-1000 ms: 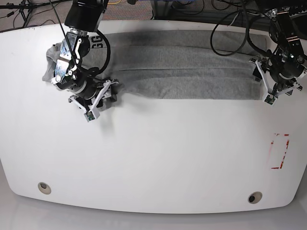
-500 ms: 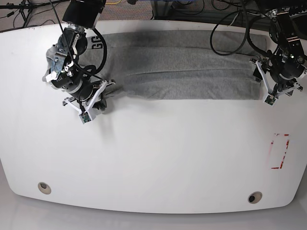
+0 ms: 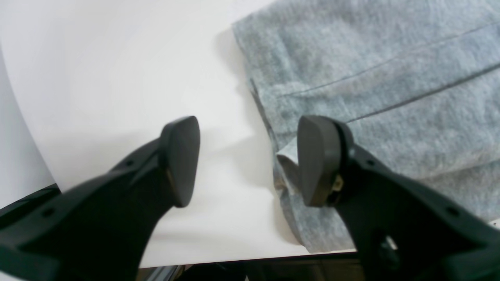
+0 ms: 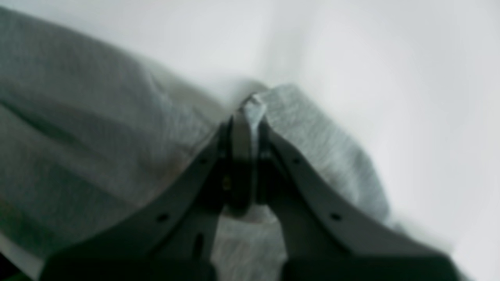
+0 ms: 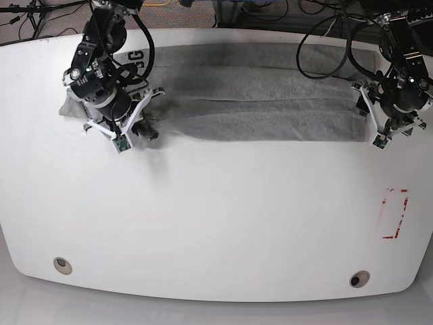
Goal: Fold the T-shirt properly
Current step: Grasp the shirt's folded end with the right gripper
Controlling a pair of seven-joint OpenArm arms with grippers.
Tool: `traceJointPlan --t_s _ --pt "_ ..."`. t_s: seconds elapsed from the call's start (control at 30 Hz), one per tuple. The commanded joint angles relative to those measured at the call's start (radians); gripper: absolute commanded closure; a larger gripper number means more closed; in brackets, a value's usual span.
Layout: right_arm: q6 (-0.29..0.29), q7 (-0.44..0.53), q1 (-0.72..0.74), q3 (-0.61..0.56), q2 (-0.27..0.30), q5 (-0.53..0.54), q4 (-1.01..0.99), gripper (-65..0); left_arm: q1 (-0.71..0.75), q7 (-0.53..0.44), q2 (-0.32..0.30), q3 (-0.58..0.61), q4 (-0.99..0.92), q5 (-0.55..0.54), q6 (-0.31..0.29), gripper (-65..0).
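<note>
The grey T-shirt point(image 5: 257, 91) lies as a long folded band across the far side of the white table point(image 5: 216, 217); a bit of its black lettering point(image 5: 139, 61) shows beside the arm at the left. At that left end my right gripper point(image 5: 141, 128) is shut on a pinch of the shirt's fabric point(image 4: 254, 107), with the jaws pressed together around it. At the shirt's right end my left gripper point(image 5: 376, 114) is open. One of its fingers point(image 3: 314, 160) hangs above the shirt's end edge point(image 3: 285, 164); the other hangs over bare table.
Cables and dark equipment point(image 5: 325, 27) crowd the table's far edge. A red-outlined rectangle point(image 5: 394, 213) is marked near the right edge. Two round holes point(image 5: 62, 265) point(image 5: 359, 279) sit near the front edge.
My right gripper has closed on the shirt's left end, and that arm has moved up, drawing the fabric with it. The left arm has stayed put.
</note>
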Motion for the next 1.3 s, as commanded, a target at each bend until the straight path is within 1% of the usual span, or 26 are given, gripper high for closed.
traceJointPlan --t_s 0.0,0.2,0.53,0.67,0.83,0.93,1.03,1.1,1.17,1.27 --pt "-0.002 0.014 -0.037 0.025 0.006 0.068 0.017 0.0 -0.009 -0.010 -0.012 -0.004 0.011 -0.001 -0.001 -37.1" --pt "-0.002 0.014 -0.117 0.037 0.008 0.208 0.017 0.0 -0.007 -0.010 -0.012 -0.004 -0.012 -0.001 -0.001 -37.1" --pt "-0.002 0.014 -0.227 0.037 0.008 0.324 0.018 0.0 -0.012 -0.010 -0.015 -0.004 -0.040 -0.001 -0.001 -37.1" --pt "-0.002 0.014 -0.262 0.037 0.008 0.343 0.018 0.0 -0.013 -0.010 -0.015 -0.004 -0.040 -0.001 -0.001 -37.1" --pt "-0.002 0.014 -0.293 0.037 0.009 0.337 0.015 0.0 -0.013 -0.010 -0.015 0.004 -0.040 -0.001 -0.001 -37.1" --pt "-0.002 0.014 -0.299 0.037 0.009 0.317 0.014 -0.2 -0.013 -0.010 -0.016 0.024 -0.040 -0.001 -0.001 -37.1" --pt "-0.002 0.014 -0.299 0.032 0.009 0.274 0.012 -1.0 -0.012 -0.010 -0.016 0.033 -0.040 -0.001 -0.001 -37.1" --pt "-0.002 0.014 -0.299 0.031 0.009 0.252 0.012 -4.4 -0.010 -0.010 -0.016 0.033 -0.040 -0.001 -0.001 -37.1" --pt "-0.002 0.014 -0.299 0.031 0.009 0.238 0.012 -12.4 -0.010 -0.010 -0.016 0.035 -0.040 -0.001 -0.001 -37.1" --pt "-0.002 0.014 -0.302 0.036 0.009 0.238 0.014 -28.1 -0.012 -0.008 -0.016 0.035 -0.040 -0.001 -0.001 -37.1"
